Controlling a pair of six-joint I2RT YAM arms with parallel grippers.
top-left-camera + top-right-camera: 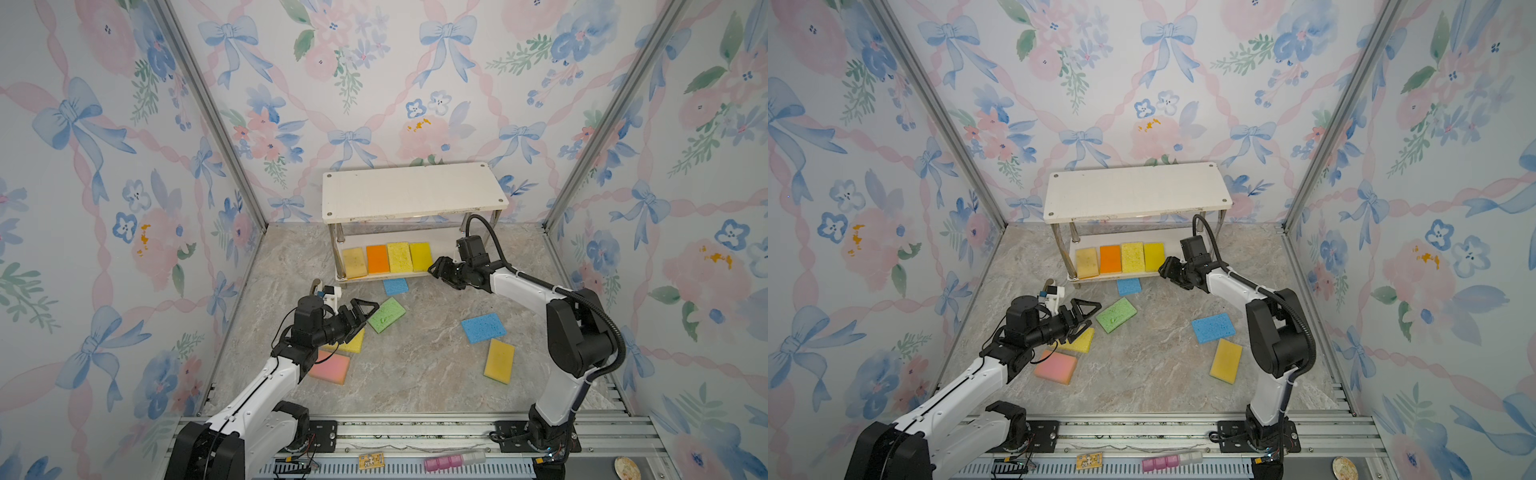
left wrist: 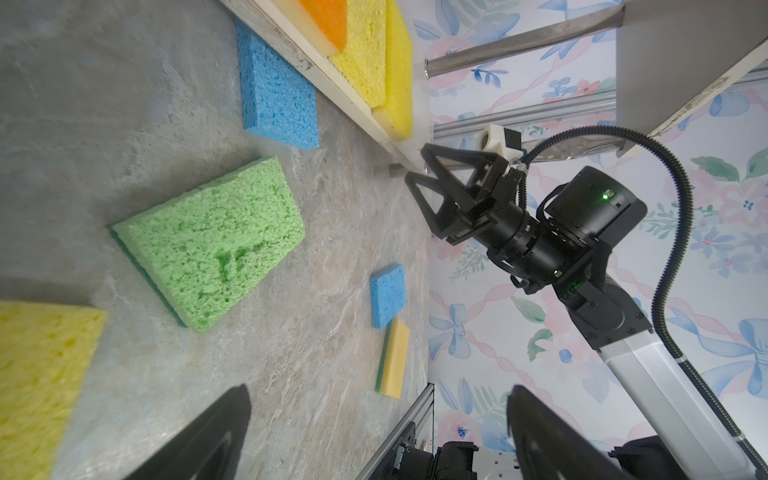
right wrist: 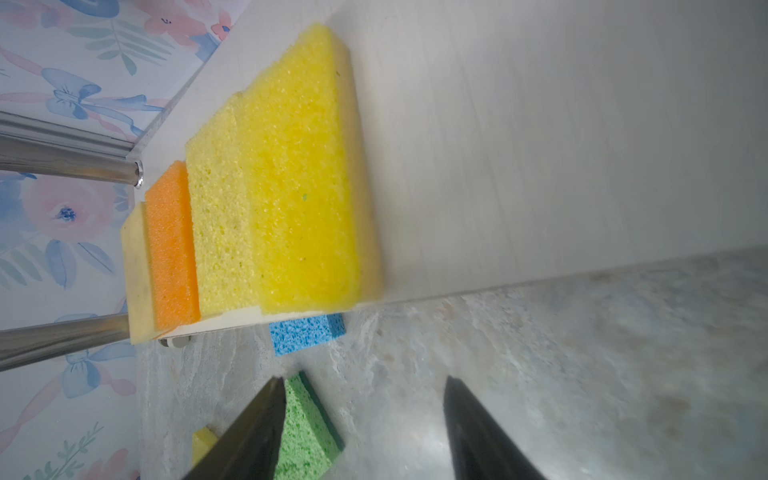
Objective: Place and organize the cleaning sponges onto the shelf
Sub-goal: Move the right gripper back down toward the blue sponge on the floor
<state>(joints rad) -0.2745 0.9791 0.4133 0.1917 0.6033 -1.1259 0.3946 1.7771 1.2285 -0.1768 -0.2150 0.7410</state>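
I see the white two-tier shelf (image 1: 415, 191) with metal posts at the back of the marbled bench (image 1: 415, 386). On its lower board four flat porous sponges lie side by side: tan-yellow sponge (image 1: 354, 262), orange sponge (image 1: 377, 259), pale yellow sponge (image 1: 399, 257), bright yellow sponge (image 1: 421, 256). The right jaws stand released and empty just beside the bright yellow sponge. The left jaws gape wide, grasping nothing, near the green sponge (image 1: 386, 314) in front of the shelf. A small blue sponge (image 1: 395, 286) lies just before the shelf's front edge.

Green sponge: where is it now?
In both top views the green sponge lies on the table slightly left of middle, ahead of the open left hand, in front of the small blue sponge by the shelf.
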